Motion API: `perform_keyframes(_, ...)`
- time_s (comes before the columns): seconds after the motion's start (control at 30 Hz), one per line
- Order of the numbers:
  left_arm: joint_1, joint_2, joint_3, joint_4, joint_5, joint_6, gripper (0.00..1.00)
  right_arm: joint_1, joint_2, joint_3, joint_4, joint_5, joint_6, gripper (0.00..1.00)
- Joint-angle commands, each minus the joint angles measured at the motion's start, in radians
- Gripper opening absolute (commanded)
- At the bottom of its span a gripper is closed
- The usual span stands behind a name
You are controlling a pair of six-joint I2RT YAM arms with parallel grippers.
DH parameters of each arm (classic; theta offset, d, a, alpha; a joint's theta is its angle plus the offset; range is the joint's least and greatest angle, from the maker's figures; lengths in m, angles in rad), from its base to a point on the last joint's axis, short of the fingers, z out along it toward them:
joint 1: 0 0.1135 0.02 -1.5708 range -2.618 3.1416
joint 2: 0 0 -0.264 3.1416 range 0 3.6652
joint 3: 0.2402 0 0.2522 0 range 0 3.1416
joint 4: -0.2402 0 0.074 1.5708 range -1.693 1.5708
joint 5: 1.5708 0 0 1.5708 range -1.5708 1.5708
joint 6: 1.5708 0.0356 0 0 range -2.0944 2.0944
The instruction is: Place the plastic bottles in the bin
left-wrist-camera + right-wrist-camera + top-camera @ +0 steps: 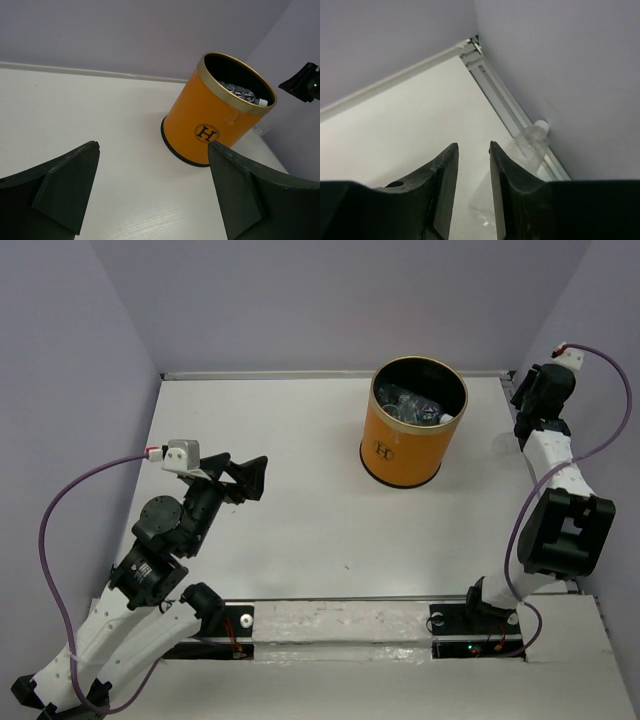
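Note:
The orange bin (400, 450) with its "H" logo stands at the back of the table, right of the middle, and holds clear plastic bottles (415, 405). The left wrist view shows the bin (200, 120) ahead and their tops inside it (240, 92). My left gripper (248, 475) hovers open well left of the bin, with nothing between its fingers (152, 145). My right gripper (527, 405) is at the back right corner by the wall. Its jaws (472, 145) stand narrow and empty, short of a clear bottle (532, 142) that lies along the wall rail with its white cap to the wall.
A metal rail (505, 95) runs along the foot of the right wall into the back corner. Purple walls close in the table on three sides. The tip of the right arm (302, 82) shows beyond the bin in the left wrist view.

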Motion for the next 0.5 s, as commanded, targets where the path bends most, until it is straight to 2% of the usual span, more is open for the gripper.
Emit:
perform_keyframes(0.0,-0.002,0.012,-0.001,0.038,-0.001,0.012,0.99,0.005,-0.047,0.061,-0.049,-0.043,0.114,0.51)
perform_keyframes(0.07,-0.002,0.015,-0.001,0.038,0.002,0.01,0.99,0.005,0.011,0.088,-0.128,0.061,0.131,0.71)
perform_keyframes(0.13,-0.002,0.021,-0.001,0.038,0.005,0.01,0.99,0.005,0.045,0.083,-0.177,0.159,0.165,0.99)
perform_keyframes(0.23,-0.002,0.024,-0.001,0.037,0.009,0.01,0.99,-0.032,0.123,0.092,-0.198,0.137,0.203,1.0)
perform_keyframes(0.37,-0.002,0.021,-0.001,0.037,0.006,0.012,0.99,-0.032,0.25,0.123,-0.246,0.261,0.183,1.0)
perform_keyframes(0.47,-0.002,0.018,0.001,0.037,0.005,0.012,0.99,-0.041,0.281,0.109,-0.249,0.249,0.162,1.0)
